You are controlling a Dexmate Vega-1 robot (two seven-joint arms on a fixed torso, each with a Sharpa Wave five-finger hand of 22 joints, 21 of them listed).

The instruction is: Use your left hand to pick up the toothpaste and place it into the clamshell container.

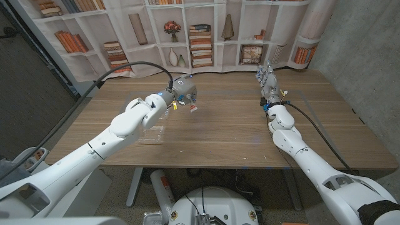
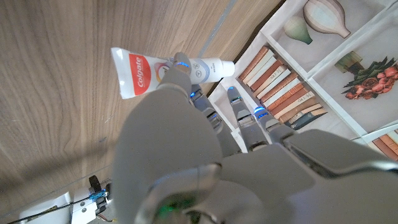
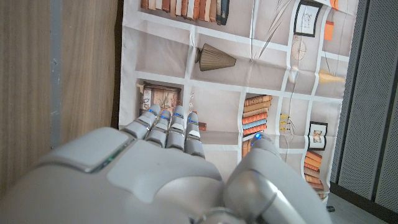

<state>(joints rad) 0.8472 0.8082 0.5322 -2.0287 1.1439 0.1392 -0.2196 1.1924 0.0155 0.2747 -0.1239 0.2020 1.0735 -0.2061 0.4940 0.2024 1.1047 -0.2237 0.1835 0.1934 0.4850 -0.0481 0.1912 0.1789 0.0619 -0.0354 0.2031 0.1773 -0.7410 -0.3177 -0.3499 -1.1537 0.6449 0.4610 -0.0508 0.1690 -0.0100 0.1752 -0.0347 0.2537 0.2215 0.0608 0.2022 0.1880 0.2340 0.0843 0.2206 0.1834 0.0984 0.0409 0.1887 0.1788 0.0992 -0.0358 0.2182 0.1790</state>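
We see the left hand (image 1: 182, 89) raised over the middle of the wooden table (image 1: 231, 125), left of centre, its fingers (image 2: 181, 70) clamped on the toothpaste (image 2: 143, 71). The clamshell container (image 1: 150, 132) lies open on the table, nearer and further left, under the left forearm. The right hand (image 1: 267, 81) stands at the far right, fingers straight and holding nothing.

The toothpaste (image 2: 163, 70), a white tube with a red label and white cap, was pinched in the left hand (image 1: 182, 89) above the counter. The clear clamshell container (image 1: 152, 133) sat open on the counter beneath that arm.
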